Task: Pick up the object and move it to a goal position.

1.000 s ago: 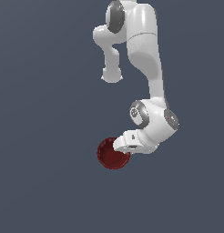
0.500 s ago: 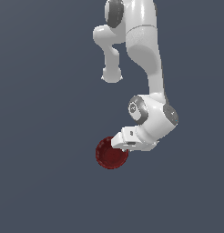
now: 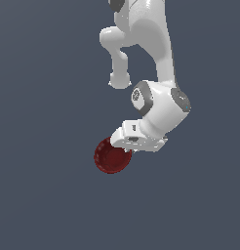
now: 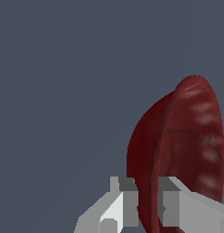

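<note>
You see the white arm bent downward, its hand [image 4: 148, 207] pinching the rim of the glossy dark red round bowl [image 3: 111, 157]. Its fingers [image 4: 119, 205] straddle the wall, closed on it, and the bowl sits edge-on to the wrist camera.

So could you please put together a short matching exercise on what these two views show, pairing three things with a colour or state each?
Things:
1. glossy dark red round bowl
2. robot's pale grey fingers
3. plain flat background surface

Descriptions:
A. uniform slate grey
B. straddling the rim, one either side of the wall
C. faintly ribbed inside

Pairs: 1-C, 2-B, 3-A
</note>
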{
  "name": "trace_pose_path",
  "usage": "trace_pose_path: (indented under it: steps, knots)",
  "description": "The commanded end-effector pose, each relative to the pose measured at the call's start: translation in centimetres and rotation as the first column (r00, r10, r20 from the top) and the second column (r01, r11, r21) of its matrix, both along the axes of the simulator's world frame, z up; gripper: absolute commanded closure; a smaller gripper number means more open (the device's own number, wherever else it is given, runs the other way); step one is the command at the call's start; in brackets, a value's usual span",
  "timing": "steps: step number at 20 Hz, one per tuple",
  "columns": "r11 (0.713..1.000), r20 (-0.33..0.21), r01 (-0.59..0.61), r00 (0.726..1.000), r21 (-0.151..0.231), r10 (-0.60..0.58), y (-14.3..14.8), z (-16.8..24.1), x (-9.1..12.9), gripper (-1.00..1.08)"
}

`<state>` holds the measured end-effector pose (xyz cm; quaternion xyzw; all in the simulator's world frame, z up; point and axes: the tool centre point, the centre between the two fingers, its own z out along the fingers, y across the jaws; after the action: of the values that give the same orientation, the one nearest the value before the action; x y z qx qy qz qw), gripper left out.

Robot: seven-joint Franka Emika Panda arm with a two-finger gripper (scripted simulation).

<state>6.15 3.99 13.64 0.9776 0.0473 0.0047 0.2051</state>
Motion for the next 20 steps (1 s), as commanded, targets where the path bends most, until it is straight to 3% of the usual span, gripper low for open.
trace_pose_path:
  steps: [1, 20]
  knots:
    - [1.0, 0.004, 0.0, 1.0, 0.001, 0.0, -1.1, 3.0, -0.4, 1.08]
    - [1.0, 0.003, 0.001, 1.0, 0.003, -0.001, -9.8, 24.7, -3.8, 1.08]
